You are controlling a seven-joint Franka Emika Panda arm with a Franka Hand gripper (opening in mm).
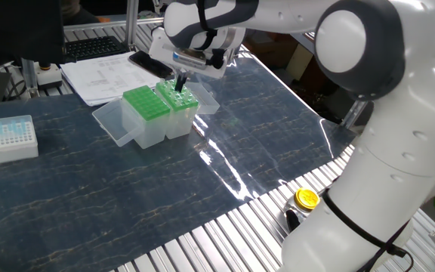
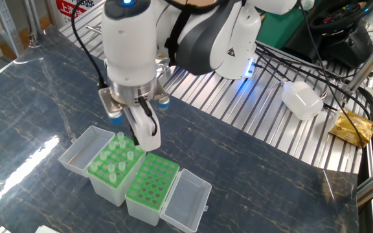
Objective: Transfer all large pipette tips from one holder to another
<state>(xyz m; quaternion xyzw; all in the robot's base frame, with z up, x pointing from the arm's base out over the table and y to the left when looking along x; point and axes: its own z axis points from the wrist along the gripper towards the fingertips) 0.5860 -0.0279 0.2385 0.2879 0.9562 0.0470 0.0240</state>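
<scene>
Barely started, by my read: the empty holder shows bare holes only, 0 tips in it, so the whole transfer is left.

The arm reaches in from 12 o'clock. Its gripper hangs low over the 1 o'clock corner of the filled holder. The fingers look like 1 dark piece from here, so I cannot tell whether they are spread or pinching a tip.

Counts:
- 1 arm and 1 gripper.
- 2 green holders, touching side by side, the empty one at 4 o'clock of the filled one. Each has its clear lid open.
- 1 small white box, well apart at 9 o'clock in the first fixed view, not part of the job.
- About 9 large pipette tips upright in the filled holder. The gripper may hide more.
</scene>
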